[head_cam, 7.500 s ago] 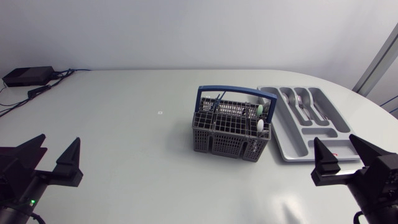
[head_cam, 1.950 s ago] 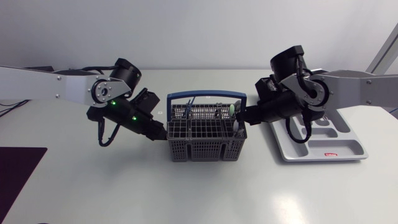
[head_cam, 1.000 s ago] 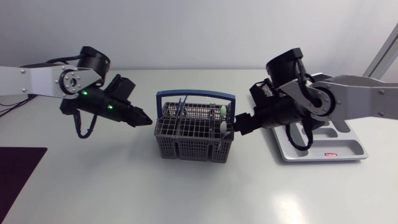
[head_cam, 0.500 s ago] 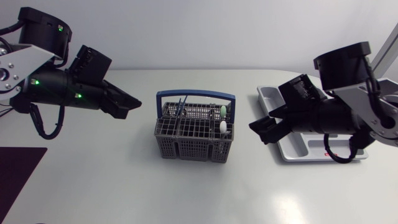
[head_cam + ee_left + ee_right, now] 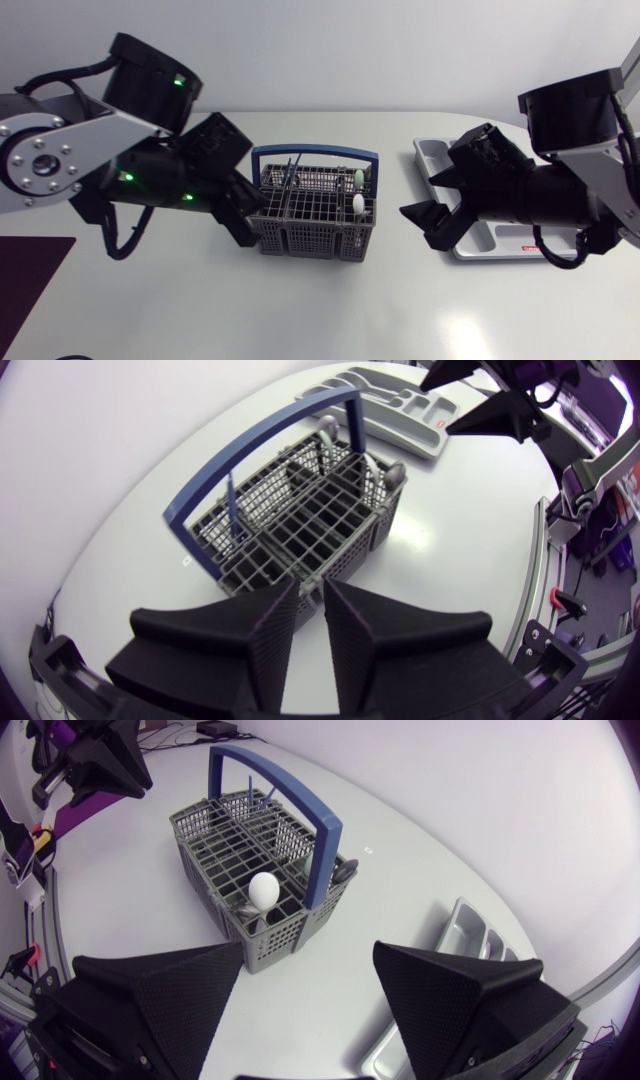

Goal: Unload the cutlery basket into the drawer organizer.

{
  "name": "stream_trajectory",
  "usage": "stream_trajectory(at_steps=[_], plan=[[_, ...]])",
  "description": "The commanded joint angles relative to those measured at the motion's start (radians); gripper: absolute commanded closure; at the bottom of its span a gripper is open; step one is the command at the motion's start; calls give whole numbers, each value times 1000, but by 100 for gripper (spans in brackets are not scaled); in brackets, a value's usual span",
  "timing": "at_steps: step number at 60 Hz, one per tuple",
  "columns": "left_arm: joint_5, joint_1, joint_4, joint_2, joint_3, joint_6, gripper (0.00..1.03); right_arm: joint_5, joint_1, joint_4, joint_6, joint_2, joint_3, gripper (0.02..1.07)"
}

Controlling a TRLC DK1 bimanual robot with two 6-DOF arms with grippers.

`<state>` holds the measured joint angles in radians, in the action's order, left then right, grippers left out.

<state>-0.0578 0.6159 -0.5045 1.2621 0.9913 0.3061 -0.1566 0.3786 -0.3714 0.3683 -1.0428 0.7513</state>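
Two grippers, both empty. Left gripper (image 5: 312,588): fingers almost together with a thin slit between them, nothing held. It hangs just beside the basket (image 5: 305,238), on the side away from the organizer (image 5: 428,152). Right gripper (image 5: 308,948): spread wide, between basket and organizer, apart from the basket.

Cutlery stands in the basket: white-ended piece (image 5: 357,202) and green-ended piece (image 5: 358,177) at the organizer end, blue piece (image 5: 290,170) at the far end.

Judgement: right arm takes the white piece. Descend from above, clear of the handle (image 5: 314,153), pinch the head, lift straight. Left could steady the basket.
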Motion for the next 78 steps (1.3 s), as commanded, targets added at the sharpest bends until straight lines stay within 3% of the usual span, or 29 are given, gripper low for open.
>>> stream_trajectory(at_steps=[1,8,16,22,35,40,49,78], plan=[[87,114,-5,57,70,-36,81,8,3,-14,21,18,-49,14],[204,237,-29,146,145,-58,80,8,-17,-14,21,33,-75,12],[279,311,-57,266,247,-71,80,6,-56,-11,34,55,-115,12],[300,335,-88,347,325,-90,80,-3,-89,-8,43,72,-141,12],[358,372,-201,491,506,-147,69,-15,-135,-8,55,99,-181,11],[383,387,-250,531,569,-170,59,-23,-150,-6,63,99,-193,11],[414,410,-315,597,642,-191,52,-23,-161,-6,67,101,-210,11],[524,443,-355,695,716,-208,49,-24,-164,-1,63,98,-211,11]])
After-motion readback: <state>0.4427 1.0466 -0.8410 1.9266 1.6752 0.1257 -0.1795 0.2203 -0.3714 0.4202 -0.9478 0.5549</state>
